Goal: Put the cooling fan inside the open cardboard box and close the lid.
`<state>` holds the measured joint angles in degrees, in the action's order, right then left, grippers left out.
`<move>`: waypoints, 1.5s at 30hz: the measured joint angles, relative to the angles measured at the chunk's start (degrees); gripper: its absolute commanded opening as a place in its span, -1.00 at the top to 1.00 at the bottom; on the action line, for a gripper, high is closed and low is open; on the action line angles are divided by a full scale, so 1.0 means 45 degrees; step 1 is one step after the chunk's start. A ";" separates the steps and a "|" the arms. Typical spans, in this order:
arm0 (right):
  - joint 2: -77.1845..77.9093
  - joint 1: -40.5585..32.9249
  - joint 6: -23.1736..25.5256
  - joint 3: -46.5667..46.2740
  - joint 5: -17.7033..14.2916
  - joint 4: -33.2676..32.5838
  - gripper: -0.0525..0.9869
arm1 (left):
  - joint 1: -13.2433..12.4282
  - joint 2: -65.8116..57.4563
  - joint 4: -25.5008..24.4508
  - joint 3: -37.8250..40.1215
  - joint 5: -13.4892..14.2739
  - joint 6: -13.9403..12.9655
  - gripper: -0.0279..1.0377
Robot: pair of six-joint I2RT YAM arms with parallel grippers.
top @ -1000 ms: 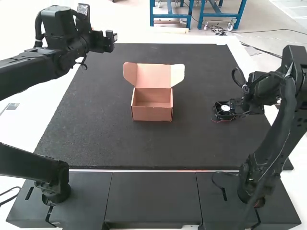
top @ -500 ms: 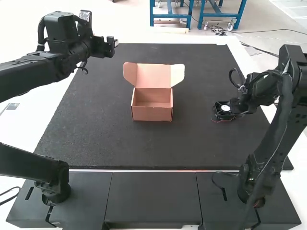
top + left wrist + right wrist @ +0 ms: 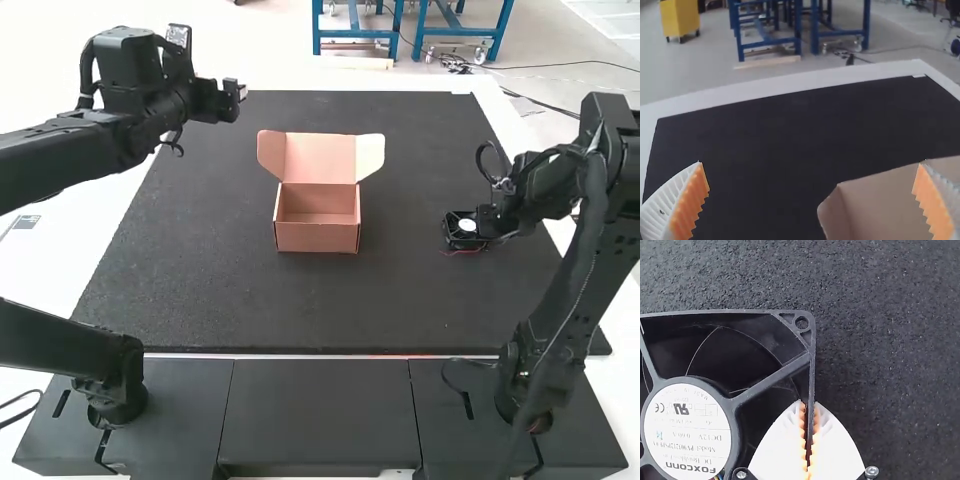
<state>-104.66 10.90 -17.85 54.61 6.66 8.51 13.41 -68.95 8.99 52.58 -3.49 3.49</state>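
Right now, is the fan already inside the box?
No, the cooling fan is to the right of the cardboard box, apart from it, its frame pinched in the right gripper.

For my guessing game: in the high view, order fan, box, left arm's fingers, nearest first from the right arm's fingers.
1. Black square cooling fan, right side, pinched.
2. Open brown cardboard box, middle.
3. Left arm's fingers, far left.

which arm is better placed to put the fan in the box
Right. The right gripper is shut on the cooling fan, right of the open cardboard box. The left gripper hangs open over the far left corner of the mat, holding nothing.
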 measured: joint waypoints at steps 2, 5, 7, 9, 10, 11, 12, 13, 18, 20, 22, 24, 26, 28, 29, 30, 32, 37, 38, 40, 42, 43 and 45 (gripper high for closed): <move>0.0029 0.0024 -0.0058 0.0058 0.0058 -0.0155 0.92 | 0.0000 0.0000 0.0000 -0.0083 0.0000 0.0000 -0.85; 0.0155 0.0058 -0.0199 0.0219 0.0398 -0.0777 0.93 | 0.0000 0.0005 -0.0029 -0.0151 0.0000 0.0000 -0.85; 0.0340 0.0063 -0.0413 0.0301 0.0772 -0.1549 0.93 | 0.0000 0.0000 -0.0049 -0.0165 0.0000 0.0000 -0.85; 0.0651 0.0136 -0.0729 0.0389 0.1185 -0.2589 0.93 | 0.0000 0.0005 -0.0039 -0.0165 0.0000 0.0000 -0.85; 0.0811 0.0180 -0.0884 0.0398 0.1379 -0.3007 0.93 | 0.0000 0.0000 -0.0039 -0.0160 0.0000 0.0000 -0.85; 0.1020 0.0238 -0.1054 0.0427 0.1564 -0.3434 0.93 | 0.0000 0.0005 -0.0039 -0.0165 0.0000 0.0000 -0.85; 0.1205 0.0321 -0.1214 0.0481 0.1734 -0.3793 0.93 | 0.0000 0.0005 -0.0034 -0.0189 0.0000 0.0000 -0.85; 0.1423 0.0447 -0.1409 0.0641 0.1914 -0.4323 0.93 | -0.0005 0.0005 -0.0034 -0.0233 0.0000 0.0000 -0.85; 0.2550 0.1020 -0.2501 0.2064 0.2739 -0.7334 0.94 | -0.0005 0.0005 -0.0053 -0.0437 0.0000 0.0005 -0.85; 0.2982 0.1054 -0.2943 0.2584 0.3104 -0.8762 0.94 | -0.0005 0.0005 -0.0073 -0.0442 0.0000 0.0005 -0.85; 0.3400 0.1054 -0.3400 0.2875 0.3560 -1.0205 0.94 | 0.0000 0.0005 -0.0107 -0.0442 -0.0005 0.0005 -0.85; 0.3818 0.1035 -0.3740 0.2895 0.4012 -1.1351 0.94 | 0.0000 0.0005 -0.0146 -0.0447 -0.0044 0.0010 -0.85; 0.4148 0.0884 -0.3949 0.2900 0.4367 -1.2021 0.94 | 0.0000 0.0005 -0.0151 -0.0452 -0.0146 0.0049 -0.85; 0.4376 0.0374 -0.3939 0.2905 0.4658 -1.2274 0.94 | 0.0000 0.0005 -0.0180 -0.0452 -0.0233 0.0083 -0.85; 0.4454 -0.0117 -0.3837 0.2939 0.4779 -1.2308 0.94 | 0.0000 0.0005 -0.0189 -0.0452 -0.0291 0.0092 -0.85; 0.4488 -0.0641 -0.3691 0.2973 0.4872 -1.2274 0.94 | 0.0000 0.0005 -0.0194 -0.0452 -0.0340 0.0097 -0.85; 0.4507 -0.1894 -0.3152 0.3060 0.5066 -1.1992 0.94 | 0.0000 0.0005 -0.0214 -0.0447 -0.0457 0.0102 -0.85; 0.4503 -0.4537 -0.1001 0.3235 0.5353 -0.9933 0.94 | 0.0000 0.0204 -0.0233 -0.0593 -0.0573 0.0155 -0.85; 0.4503 -0.4886 -0.0505 0.3249 0.5338 -0.9389 0.94 | 0.0000 0.0306 -0.0223 -0.0651 -0.0573 0.0185 -0.85; 0.4503 -0.5586 0.0568 0.3279 0.5275 -0.8369 0.94 | 0.0000 0.0495 -0.0204 -0.0724 -0.0573 0.0194 -0.85; 0.4483 -0.6251 0.1501 0.3351 0.5110 -0.7747 0.94 | 0.0000 0.0607 -0.0199 -0.0753 -0.0573 0.0199 -0.85; 0.4420 -0.6606 0.1923 0.3415 0.4993 -0.7514 0.94 | 0.0000 0.0651 -0.0189 -0.0753 -0.0568 0.0204 -0.85; 0.4216 -0.7286 0.2696 0.3565 0.4707 -0.7091 0.94 | 0.0000 0.0670 -0.0151 -0.0758 -0.0554 0.0287 -0.85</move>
<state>-85.69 -21.89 -5.72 70.65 27.83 -23.40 13.41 -65.93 8.32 49.17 -5.98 4.78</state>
